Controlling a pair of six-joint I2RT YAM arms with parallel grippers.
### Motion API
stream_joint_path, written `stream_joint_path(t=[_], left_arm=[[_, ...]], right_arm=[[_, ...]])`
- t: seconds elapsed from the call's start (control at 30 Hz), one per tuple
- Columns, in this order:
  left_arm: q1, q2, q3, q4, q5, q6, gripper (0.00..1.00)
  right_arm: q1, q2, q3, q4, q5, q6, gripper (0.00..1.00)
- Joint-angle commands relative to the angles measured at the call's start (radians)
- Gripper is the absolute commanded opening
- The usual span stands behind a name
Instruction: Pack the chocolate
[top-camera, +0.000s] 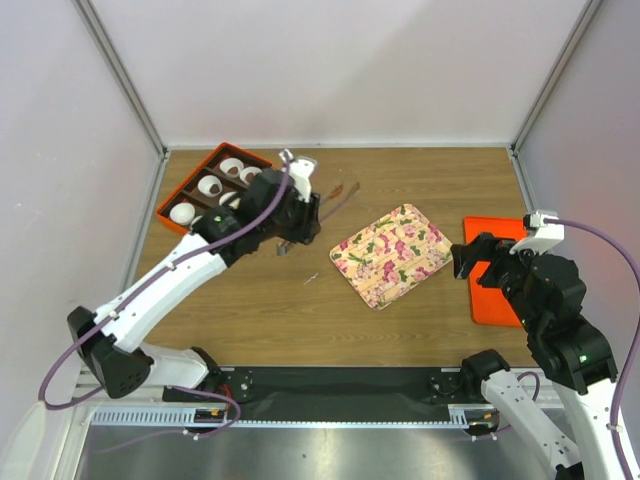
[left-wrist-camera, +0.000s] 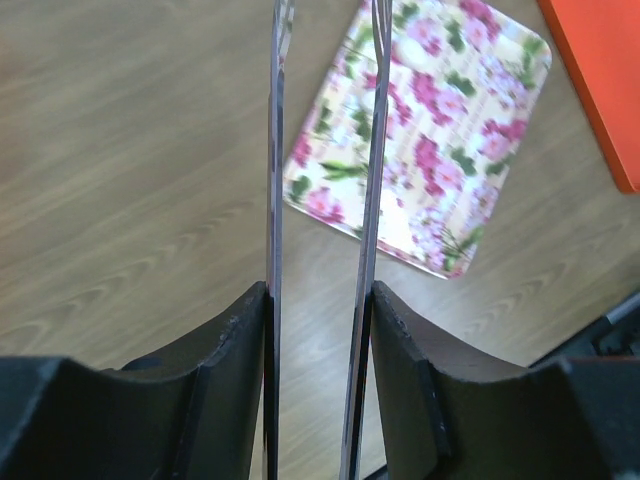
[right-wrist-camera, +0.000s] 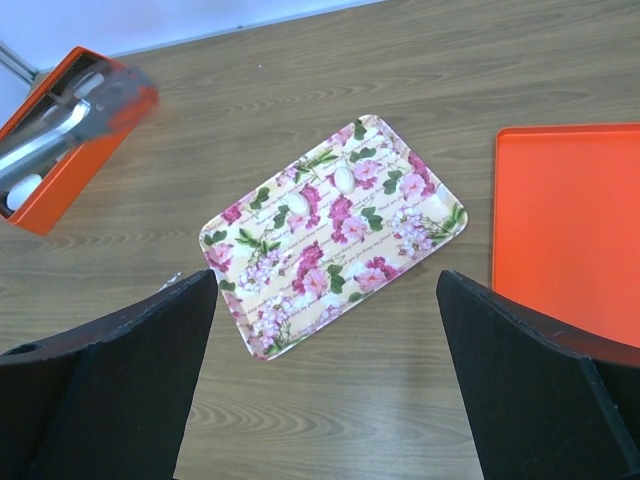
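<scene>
The left gripper (left-wrist-camera: 320, 300) holds metal tongs (left-wrist-camera: 372, 150) by the orange box (top-camera: 185, 181), upper left. The right gripper (right-wrist-camera: 325, 287) is wide open. Next, I think the tongs must fetch 2 more chocolates (top-camera: 211, 186).

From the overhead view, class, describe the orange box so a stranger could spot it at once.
Find the far left corner of the wooden table. The orange box sits there; unlike the flat orange lid on the right, it has compartments holding white paper cups.
</scene>
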Motion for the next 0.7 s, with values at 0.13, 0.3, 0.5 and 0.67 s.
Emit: stream_joint_path(t=[0.13, 0.3, 0.5, 0.67], left_arm=[[-0.161, 0.14, -0.052, 0.145, -0.079, -0.136, 0.48], [-0.212, 0.272, -0.029, 0.152, -0.104, -0.191, 0.48], [-0.22, 0.371, -0.025, 0.189, -0.098, -0.216, 0.5], [-0.224, 0.431, -0.022, 0.211, -0.088, -0.225, 0.52]], right_arm=[[0.001, 0.02, 0.026, 0.028, 0.023, -0.015, 1.0], [0.001, 0.025, 0.024, 0.034, 0.023, -0.021, 1.0], [0.001, 0.017, 0.018, 0.039, 0.025, -0.029, 1.0], [0.001, 0.012, 0.0, 0.051, 0.021, -0.027, 1.0]])
